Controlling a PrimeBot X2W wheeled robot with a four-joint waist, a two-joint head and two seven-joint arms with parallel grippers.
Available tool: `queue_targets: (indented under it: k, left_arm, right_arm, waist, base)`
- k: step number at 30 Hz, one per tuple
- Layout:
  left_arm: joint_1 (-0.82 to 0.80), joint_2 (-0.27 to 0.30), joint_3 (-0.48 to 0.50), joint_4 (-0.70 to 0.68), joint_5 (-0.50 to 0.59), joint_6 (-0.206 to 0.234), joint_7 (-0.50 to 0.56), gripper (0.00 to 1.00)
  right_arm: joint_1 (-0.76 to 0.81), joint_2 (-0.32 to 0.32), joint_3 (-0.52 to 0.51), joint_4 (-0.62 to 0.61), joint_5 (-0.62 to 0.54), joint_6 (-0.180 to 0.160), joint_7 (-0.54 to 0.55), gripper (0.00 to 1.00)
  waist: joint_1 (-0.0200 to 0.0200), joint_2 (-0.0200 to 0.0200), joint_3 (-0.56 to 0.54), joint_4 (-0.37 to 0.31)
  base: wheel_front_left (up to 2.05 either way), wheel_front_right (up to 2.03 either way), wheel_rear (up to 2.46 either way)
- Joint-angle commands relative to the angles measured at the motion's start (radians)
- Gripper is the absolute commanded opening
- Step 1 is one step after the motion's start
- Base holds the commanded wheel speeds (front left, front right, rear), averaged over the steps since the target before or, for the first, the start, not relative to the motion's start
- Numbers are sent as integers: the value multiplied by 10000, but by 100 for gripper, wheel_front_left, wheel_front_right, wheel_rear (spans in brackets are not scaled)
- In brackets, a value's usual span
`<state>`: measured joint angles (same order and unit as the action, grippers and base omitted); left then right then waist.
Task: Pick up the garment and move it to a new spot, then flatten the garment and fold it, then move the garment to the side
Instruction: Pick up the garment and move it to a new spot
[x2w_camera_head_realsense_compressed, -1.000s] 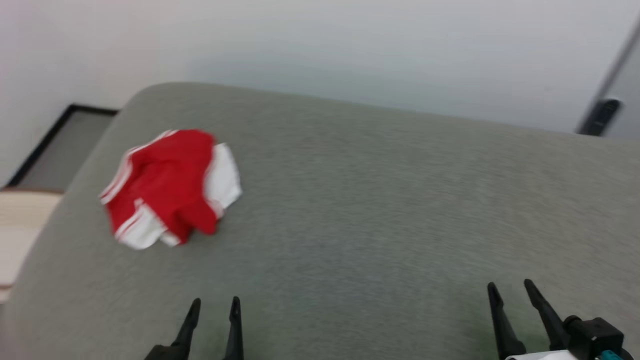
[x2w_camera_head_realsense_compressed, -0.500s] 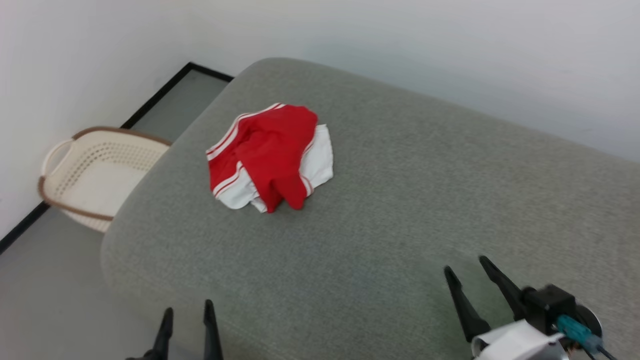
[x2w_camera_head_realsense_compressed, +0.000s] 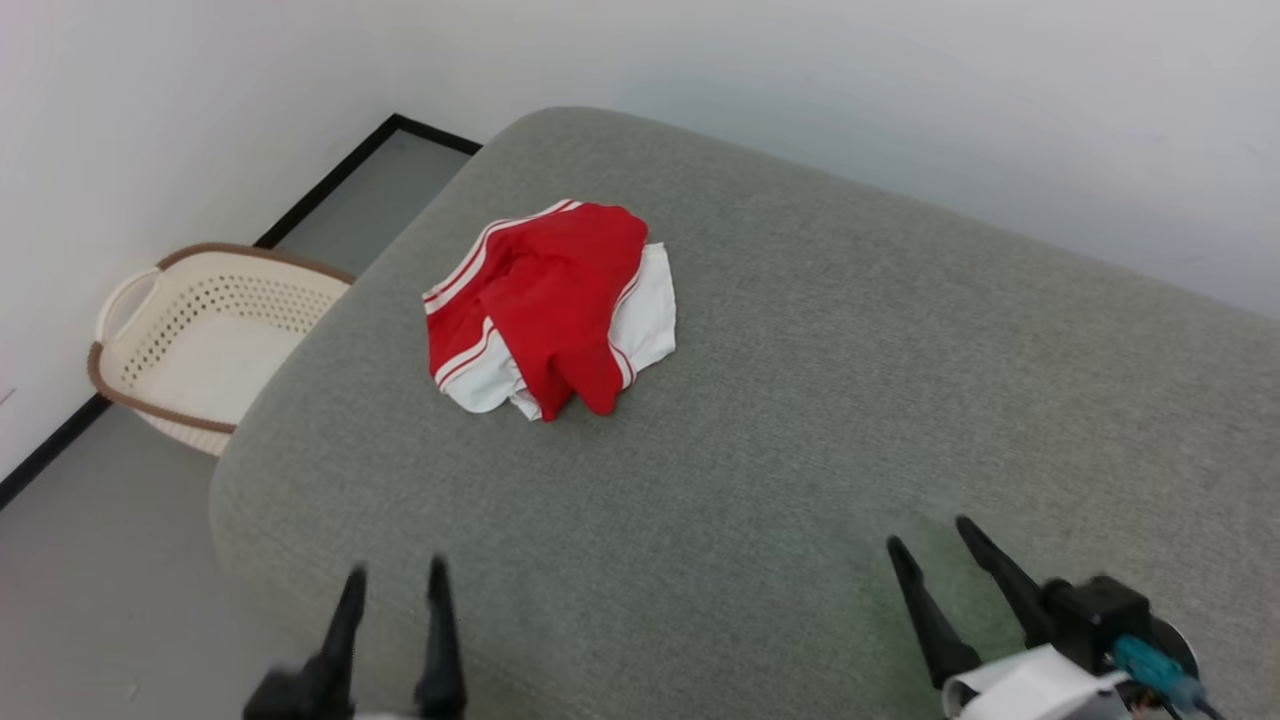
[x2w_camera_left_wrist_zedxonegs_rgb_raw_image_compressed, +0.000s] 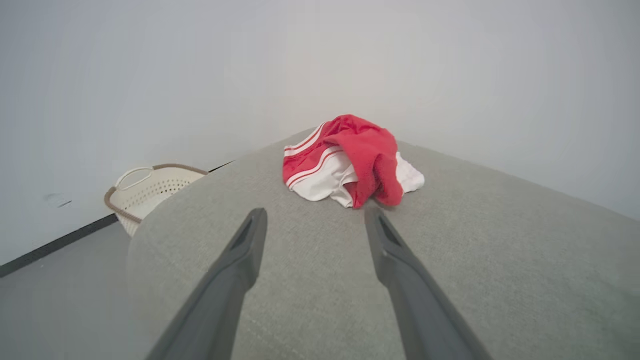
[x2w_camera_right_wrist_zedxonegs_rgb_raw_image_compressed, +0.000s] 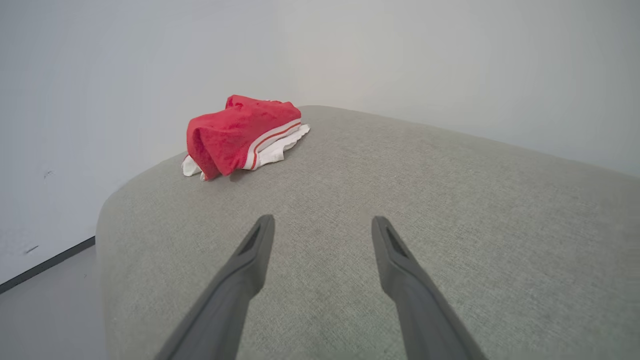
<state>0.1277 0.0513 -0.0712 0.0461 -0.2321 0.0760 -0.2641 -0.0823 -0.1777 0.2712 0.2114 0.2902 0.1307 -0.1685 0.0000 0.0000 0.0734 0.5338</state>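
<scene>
White wall (x2w_camera_head_realsense_compressed: 900, 100) backs a grey padded cushion (x2w_camera_head_realsense_compressed: 850, 400) in the head view. The shirt (x2w_camera_head_realsense_compressed: 550, 300) lies on it in a crumpled heap, red over white, near the far left corner. A basket (x2w_camera_head_realsense_compressed: 200, 340) stands on the floor (x2w_camera_head_realsense_compressed: 90, 600) just beside that corner. The left pincer (x2w_camera_head_realsense_compressed: 395, 572) hangs at the cushion's near edge and the right pincer (x2w_camera_head_realsense_compressed: 925, 530) over its near right part. Both are spread and empty, well apart from the shirt.

From the left wrist, the left pincer (x2w_camera_left_wrist_zedxonegs_rgb_raw_image_compressed: 315, 212) points almost straight at the shirt (x2w_camera_left_wrist_zedxonegs_rgb_raw_image_compressed: 350, 160), fingers parted and nothing between them. The basket (x2w_camera_left_wrist_zedxonegs_rgb_raw_image_compressed: 150, 187) sits off to one side. My worry: a shallow pinch would catch just the top red fold, so the heap would come up lopsided or slip free. A sideways drag could also push it over the edge toward the basket.

From the right wrist, the right pincer (x2w_camera_right_wrist_zedxonegs_rgb_raw_image_compressed: 322, 220) is released too, with the shirt (x2w_camera_right_wrist_zedxonegs_rgb_raw_image_compressed: 235, 132) far ahead and off its line. That looks like a long reach. Because the cushion (x2w_camera_right_wrist_zedxonegs_rgb_raw_image_compressed: 450, 225) looks soft, fingers pressed down hard could dig into the upholstery and snag it along with the cloth. No hem or shoulder is clear in the heap, so a blind grab may twist it further before flattening.
</scene>
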Motion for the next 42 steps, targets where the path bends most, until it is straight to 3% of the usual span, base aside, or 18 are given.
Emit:
queue_targets:
  k: [1, 7, 12, 19, 23, 29, 34, 38, 42]
  left_arm:
    - [-501, 79, 5, 136, 186, -275, -6, 100]
    - [-3017, 645, 582, 628, 413, -1176, -4, 100]
    - [-5612, 1552, 943, 1961, -28, -1747, 123, 100]
    - [-8947, 3190, 934, 5194, -852, -2037, 1633, 100]
    - [-10122, 3804, 642, 7453, -1505, -2058, 3523, 100]
    - [-10857, 4487, -300, 9551, -2310, -2071, 6545, 100]
    - [-10999, 4873, -475, 10852, -2790, -2072, 8339, 100]
    - [-10970, 5019, -425, 11345, -2902, -2024, 8480, 100]
    - [-10693, 4660, -271, 11830, -3127, -1935, 8220, 100]
  right_arm:
    - [221, 55, -208, -83, -126, 1, -118, 100]
    - [268, 161, -416, -676, -557, -1, 26, 100]
    - [-120, 233, -334, -1037, -662, -1, 56, 100]
    - [-601, 452, -31, -984, -591, -1, -205, 100]
    - [-895, 596, 297, -837, -545, -1, -392, 100]
    - [-1237, 702, 717, -608, -465, -1, -566, 100]
    - [-1531, 669, 1077, -576, -459, -1, -599, 100]
    - [-1744, 662, 1196, -666, -458, -1, -539, 100]
    - [-1810, 705, 1241, -824, -520, -1, -485, 100]
  waist:
    - [0, 0, -42, -93]
    - [0, 0, 594, -1433]
    - [0, 0, 1391, -2728]
    - [0, 0, 2115, -4010]
    - [0, 0, 2327, -4533]
    - [0, 0, 2607, -5042]
    - [0, 0, 2962, -5428]
    - [0, 0, 3185, -5620]
    - [0, 0, 3347, -5734]
  base:
    - [0, 0, 0]
    - [0, 0, 0]
    - [0, 0, 0]
    - [0, 0, 0]
    - [0, 0, 0]
    - [0, 0, 0]
    - [0, 0, 0]
    - [0, 0, 0]
    - [0, 0, 0]
